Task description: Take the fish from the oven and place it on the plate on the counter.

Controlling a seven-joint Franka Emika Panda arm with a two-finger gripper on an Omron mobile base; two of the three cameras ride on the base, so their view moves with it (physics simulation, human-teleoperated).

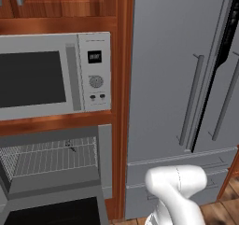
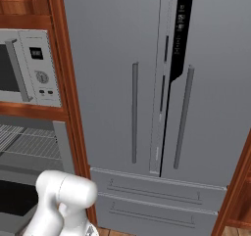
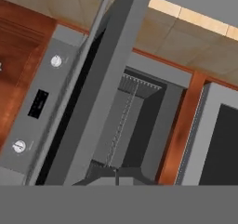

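Note:
The oven [image 1: 51, 161] stands open under the microwave, its door [image 1: 53, 212] folded down. On its wire rack [image 1: 51, 156] lies a tiny dark speck that looks like the fish [image 1: 70, 145], toward the back right. In the hand view, which is rolled, I look past the edge of the oven door [image 3: 109, 74] into the oven cavity [image 3: 135, 121]. My gripper [image 3: 116, 176] is shut with nothing between the tips, outside the cavity. The wire rack [image 2: 24, 143] also shows at the left of the right base view. The plate and the counter are out of view.
A grey microwave [image 1: 51, 74] with keypad and dial sits above the oven. A tall grey fridge [image 1: 182, 79] with long handles stands to the right, behind a reddish wooden post [image 1: 121, 102]. The oven's control panel with white knobs [image 3: 56, 61] is beside the door. My white arm [image 1: 175, 191] rises low in front.

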